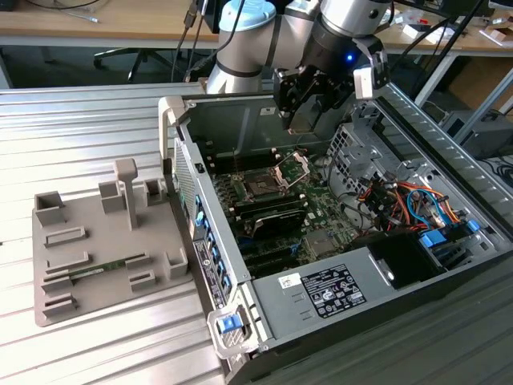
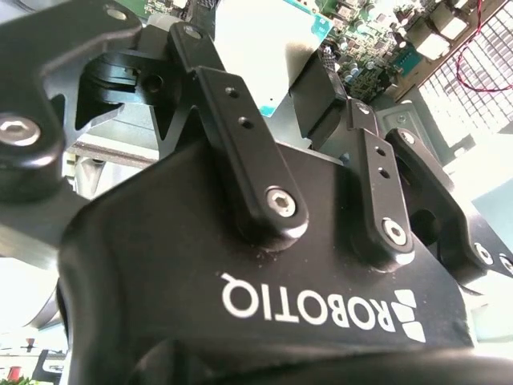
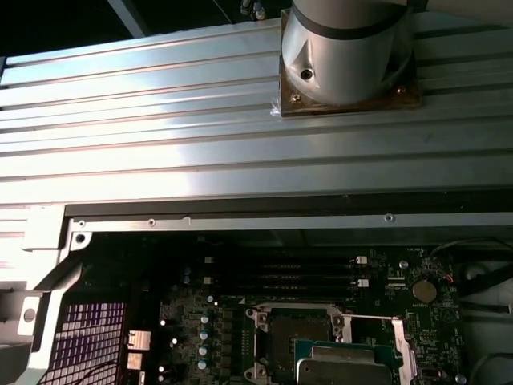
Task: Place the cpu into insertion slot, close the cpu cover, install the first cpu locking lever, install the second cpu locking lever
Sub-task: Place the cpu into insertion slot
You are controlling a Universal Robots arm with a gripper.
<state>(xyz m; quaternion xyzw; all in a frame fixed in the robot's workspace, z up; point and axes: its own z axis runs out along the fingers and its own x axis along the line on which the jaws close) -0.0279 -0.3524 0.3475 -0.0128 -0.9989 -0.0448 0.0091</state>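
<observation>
- hanging over the open computer case [image 1: 172, 112], the gripper [image 1: 304, 120] is seen in the exterior view with its jaws closed on the cpu [image 2: 260, 56].
- in the second wrist view the cpu is shown pinched by two opposite edges between the fingers [image 2: 325, 96]. this hold is judged to be chosen so that the flat underside is free to meet the socket.
- the insertion slot [image 1: 260, 186] is seen bare on the green circuit board [image 1: 321, 215]. it lies below the gripper, a little toward the exterior view's left and apart from it. nothing is seated in it, so the placing is judged not yet done.
- the cpu cover [image 1: 293, 167] is stood up on its hinge just beside the slot, on the exterior view's right. it is judged to be raised so that the socket is open from above.
- in the first wrist view the chip's silver top and green edge are seen overlapping a corner of the slot. this is read as the chip being carried above the slot, not resting in it.
- with the cover up, the closing and both lever steps are judged not yet done.
</observation>
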